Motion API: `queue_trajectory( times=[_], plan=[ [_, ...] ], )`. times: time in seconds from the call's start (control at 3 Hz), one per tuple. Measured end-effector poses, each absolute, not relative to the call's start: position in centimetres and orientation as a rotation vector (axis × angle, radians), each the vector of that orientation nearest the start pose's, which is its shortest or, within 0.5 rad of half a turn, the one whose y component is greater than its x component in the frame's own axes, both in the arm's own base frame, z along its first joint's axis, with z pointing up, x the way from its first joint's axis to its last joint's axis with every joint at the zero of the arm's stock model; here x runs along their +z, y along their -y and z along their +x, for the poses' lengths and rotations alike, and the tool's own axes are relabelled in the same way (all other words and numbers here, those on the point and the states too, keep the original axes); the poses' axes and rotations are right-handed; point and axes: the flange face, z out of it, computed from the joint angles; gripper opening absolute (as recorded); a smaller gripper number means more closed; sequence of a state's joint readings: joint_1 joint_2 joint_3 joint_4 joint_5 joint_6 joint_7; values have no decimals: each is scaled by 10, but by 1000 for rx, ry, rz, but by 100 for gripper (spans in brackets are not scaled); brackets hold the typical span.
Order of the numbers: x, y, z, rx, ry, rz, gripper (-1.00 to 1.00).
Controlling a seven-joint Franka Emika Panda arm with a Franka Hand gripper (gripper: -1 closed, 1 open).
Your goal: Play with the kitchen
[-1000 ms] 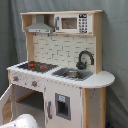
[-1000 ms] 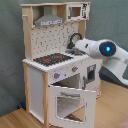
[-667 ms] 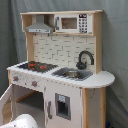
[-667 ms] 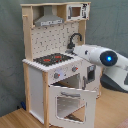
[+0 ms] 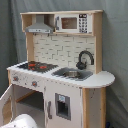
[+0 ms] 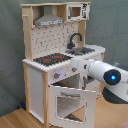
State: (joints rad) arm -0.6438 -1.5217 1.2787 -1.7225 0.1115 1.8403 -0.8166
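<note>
Kitchen (image 6: 55, 60) upright before a grey backdrop, oven door (image 6: 70, 105) swung open | my arm (image 6: 107, 77) just beside its front | jaws unseen, cannot tell | risk: arm may snag the door.

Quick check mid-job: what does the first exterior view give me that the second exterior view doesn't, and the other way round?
Only the first exterior view shows the small dark panel on the cabinet door under the sink. Only the second exterior view shows the oven door swung open with its window, the wooden floor, and the arm's lit blue spot. Both exterior views share the kitchen, stovetop, faucet and microwave.
</note>
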Motion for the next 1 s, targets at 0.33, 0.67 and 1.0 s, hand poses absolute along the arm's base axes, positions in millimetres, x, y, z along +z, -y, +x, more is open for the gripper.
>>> queue_trajectory(
  times=[0.33, 0.67, 1.0],
  plan=[
    [477, -603, 131, 494, -1243, 1126, 100],
    [449, -620, 119, 560, -1299, 1043, 100],
    [423, -627, 116, 600, -1354, 975, 100]
  ],
)
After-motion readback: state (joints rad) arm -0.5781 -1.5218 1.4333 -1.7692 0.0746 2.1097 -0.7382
